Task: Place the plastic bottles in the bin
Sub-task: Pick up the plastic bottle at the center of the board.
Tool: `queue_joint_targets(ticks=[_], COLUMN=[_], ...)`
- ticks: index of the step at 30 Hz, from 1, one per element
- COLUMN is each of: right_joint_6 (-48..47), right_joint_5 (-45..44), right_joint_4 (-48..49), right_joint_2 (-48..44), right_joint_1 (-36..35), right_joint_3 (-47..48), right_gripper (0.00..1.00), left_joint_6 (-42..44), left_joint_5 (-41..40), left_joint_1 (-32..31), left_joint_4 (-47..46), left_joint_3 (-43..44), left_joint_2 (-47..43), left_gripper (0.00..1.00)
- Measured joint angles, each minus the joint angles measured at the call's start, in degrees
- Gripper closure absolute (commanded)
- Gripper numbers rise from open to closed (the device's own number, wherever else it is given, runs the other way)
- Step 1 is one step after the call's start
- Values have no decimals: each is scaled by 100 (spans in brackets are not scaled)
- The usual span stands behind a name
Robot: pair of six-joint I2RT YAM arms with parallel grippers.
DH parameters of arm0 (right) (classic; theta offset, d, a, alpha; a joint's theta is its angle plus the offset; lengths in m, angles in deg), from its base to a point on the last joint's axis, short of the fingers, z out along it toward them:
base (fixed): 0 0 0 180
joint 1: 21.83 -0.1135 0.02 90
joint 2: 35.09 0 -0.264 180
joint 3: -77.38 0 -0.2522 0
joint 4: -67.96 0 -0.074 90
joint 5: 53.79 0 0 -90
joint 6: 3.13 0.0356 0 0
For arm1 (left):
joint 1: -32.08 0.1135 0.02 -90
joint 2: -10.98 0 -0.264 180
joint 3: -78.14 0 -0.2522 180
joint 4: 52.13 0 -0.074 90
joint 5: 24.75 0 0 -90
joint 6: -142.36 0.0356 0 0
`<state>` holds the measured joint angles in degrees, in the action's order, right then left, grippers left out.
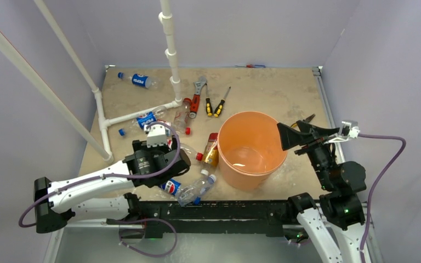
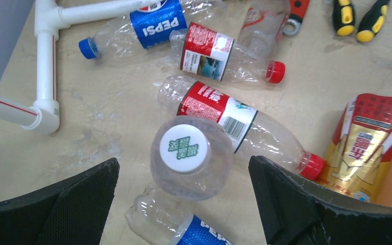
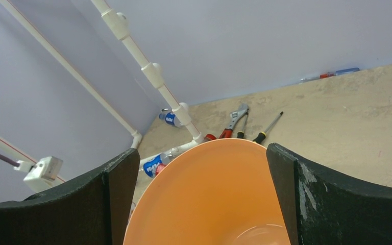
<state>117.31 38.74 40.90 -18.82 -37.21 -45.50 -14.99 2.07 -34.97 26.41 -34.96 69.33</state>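
- Your table (image 1: 285, 93) is the biggest thing here, a sandy top with pale walls around it
- The white pipe frame (image 1: 170, 49) stands at the far left, with its foot lying flat across the tabletop
- The bin (image 1: 240, 176), round and orange, stands mouth up, right of centre and close to your edge
- Your left gripper (image 2: 184, 168) hangs over the heap of bottles left of the bin, fingers spread wide and gripping nothing
- Your right gripper (image 3: 201, 153) hovers above the bin's right rim, fingers also wide apart with nothing held
- The white-capped bottle (image 2: 191, 176) sits between your left fingers, cap toward the wrist camera, with a gap on each side
- The amber bottle (image 1: 211, 152) lies just beside the bin's left wall
- The nearer red-labelled bottle (image 2: 217, 109) lies just beyond the white-capped one, and the farther red-labelled bottle (image 2: 206, 51) lies past that, both red-capped
- One Pepsi bottle (image 2: 153, 28) rests by the frame's foot, a second Pepsi bottle (image 2: 199, 235) lies at the near side of the heap, and a third Pepsi bottle (image 1: 138, 80) lies apart in the far left corner
- The wrench (image 1: 197, 93) and screwdrivers (image 1: 215, 104) lie beyond the bin, well apart from both grippers
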Motion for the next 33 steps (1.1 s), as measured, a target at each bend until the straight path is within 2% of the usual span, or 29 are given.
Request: queue_joint_targets(ticks=[5, 7, 15, 22, 33], right_joint_6=[-2, -4, 0, 20, 63], right_joint_5=[2, 2, 4, 7, 7], right_joint_4=[-7, -33, -101, -98, -107], right_joint_2=[-7, -13, -35, -63, -136], right_joint_1=[0, 0, 0, 0, 0], right_joint_3=[0, 0, 0, -2, -61], right_gripper=[2, 2, 2, 2, 2], left_joint_6=[627, 778, 931, 719, 210], left_joint_5=[610, 800, 1213, 1340, 1344], left_joint_1=[765, 881, 892, 892, 892], left_joint_4=[-791, -984, -1495, -1615, -1847], left_joint_3=[-527, -632, -846, -1180, -1591], left_joint_2=[-223, -214, 129, 131, 76], left_gripper=[3, 3, 4, 5, 15])
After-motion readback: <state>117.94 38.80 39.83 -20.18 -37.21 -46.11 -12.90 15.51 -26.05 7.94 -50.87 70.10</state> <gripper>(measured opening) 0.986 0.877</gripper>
